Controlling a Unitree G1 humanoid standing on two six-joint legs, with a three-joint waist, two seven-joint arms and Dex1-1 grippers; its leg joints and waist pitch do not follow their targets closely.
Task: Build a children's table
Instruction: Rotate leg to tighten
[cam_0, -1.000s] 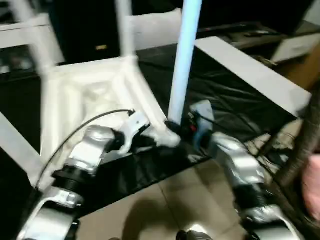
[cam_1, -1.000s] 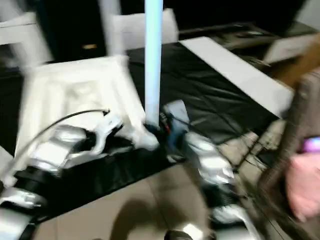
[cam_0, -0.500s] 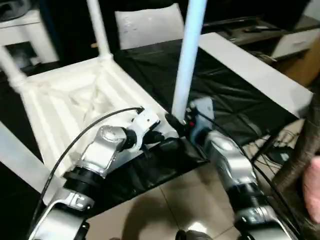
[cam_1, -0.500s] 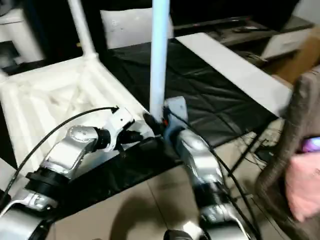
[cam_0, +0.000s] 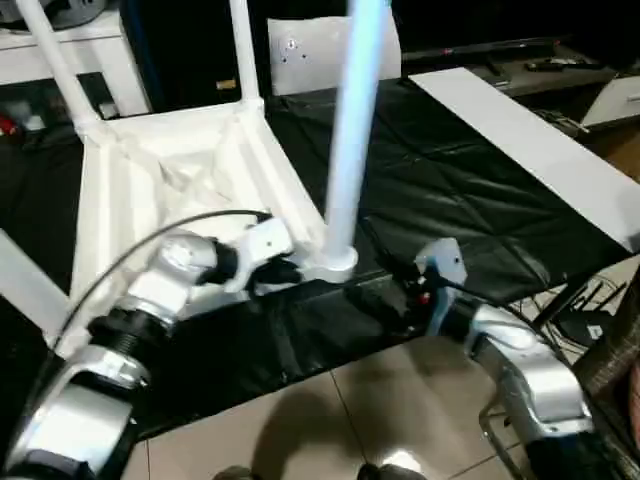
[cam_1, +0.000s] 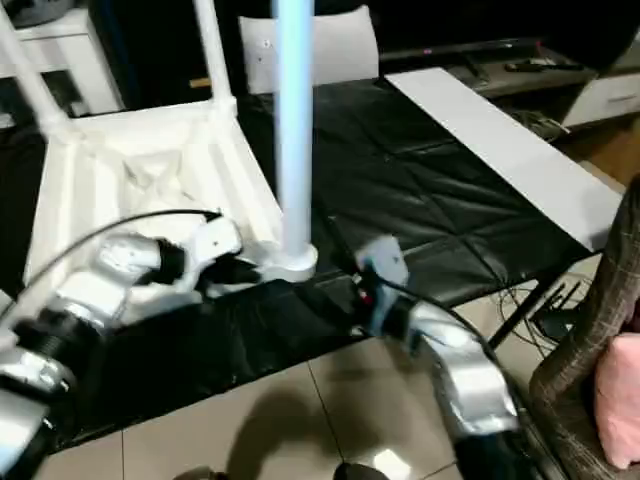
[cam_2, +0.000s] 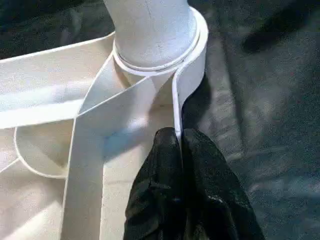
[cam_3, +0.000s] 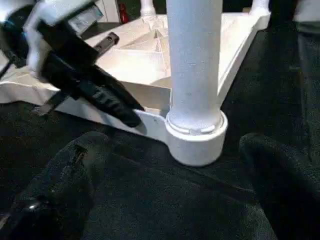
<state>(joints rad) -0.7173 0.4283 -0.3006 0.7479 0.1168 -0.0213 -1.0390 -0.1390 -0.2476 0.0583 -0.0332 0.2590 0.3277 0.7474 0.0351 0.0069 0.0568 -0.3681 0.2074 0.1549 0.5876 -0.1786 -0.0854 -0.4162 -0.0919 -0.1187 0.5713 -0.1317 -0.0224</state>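
The bench (cam_0: 470, 190), covered with a black sheet, is seen carrying the upturned white tabletop (cam_0: 175, 175), which lies ribbed side up on the robot's left half of the surface, its near corner close to the bench's front edge. A long white flat board (cam_0: 540, 150) is laid on the far right part of the bench, well apart from the tabletop. Four legs are seen standing upright in corner sockets: the near leg (cam_0: 350, 130) rises from the round socket (cam_3: 196, 142) at the near corner, another stands at the near left corner, and two more legs (cam_0: 243, 50) stand at the far corners. A white cabinet (cam_0: 70, 45) is seen behind the bench at the far left, and a pale flat bag (cam_0: 325, 50) is propped behind the far edge. The left tool (cam_2: 180, 145) is seen with its two black fingers (cam_2: 160, 175) pressed together on the thin upright side wall of the tabletop, just beside the near socket; the wall's edge runs between the fingertips. The right tool (cam_3: 170, 185) is seen low over the black sheet in front of the near socket, its fingers (cam_3: 65, 175) spread wide apart, one to each side of the socket and touching neither it nor the leg. The right forearm (cam_0: 520, 370) is seen reaching in from beyond the bench's front edge. Tiled floor (cam_0: 300, 430) is visible below the bench's front edge.
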